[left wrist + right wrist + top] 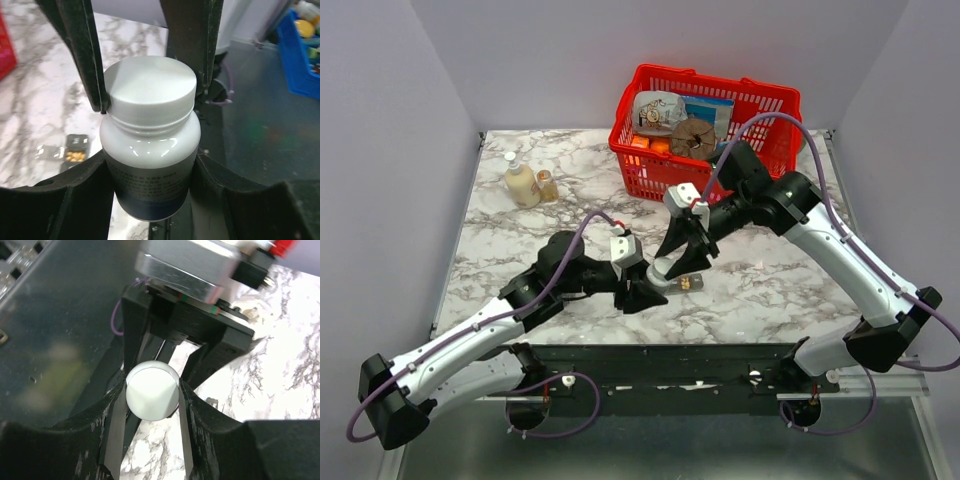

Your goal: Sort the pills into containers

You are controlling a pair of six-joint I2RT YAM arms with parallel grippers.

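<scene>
At the back left of the bench (770, 290) stand a cream bottle (521, 185) and a small amber jar (547, 185), well apart from the work and seemingly no part of this step.

The left arm (470, 340) reaches in toward the middle. Its jaws are clamped on the body of a white pill bottle (150, 150), one on each side below the shoulder. The bottle is held off the bench and tipped toward the other arm. This grip looks meant to brace the bottle so it cannot turn.

The bottle's white cap (152, 87) is on and looks fully seated. The right wrist view shows it end-on as a pale disc (152, 396) between the dark jaws.

Just right of the bottle, the pill strip (688, 283) lies flat on the bench under the two wrists. In the left wrist view one dark compartment (77, 141) holds small yellow pills; the rest of the row is too small to read. It lies close below, probably so pills can be tipped out with a short move.

The right arm (840, 250) comes in from the right, its jaws closed on the cap from opposite sides. One arm holding and one arm on the cap suggests unscrewing is the step in hand.

The red basket (660, 175) of packets sits at the back.
</scene>
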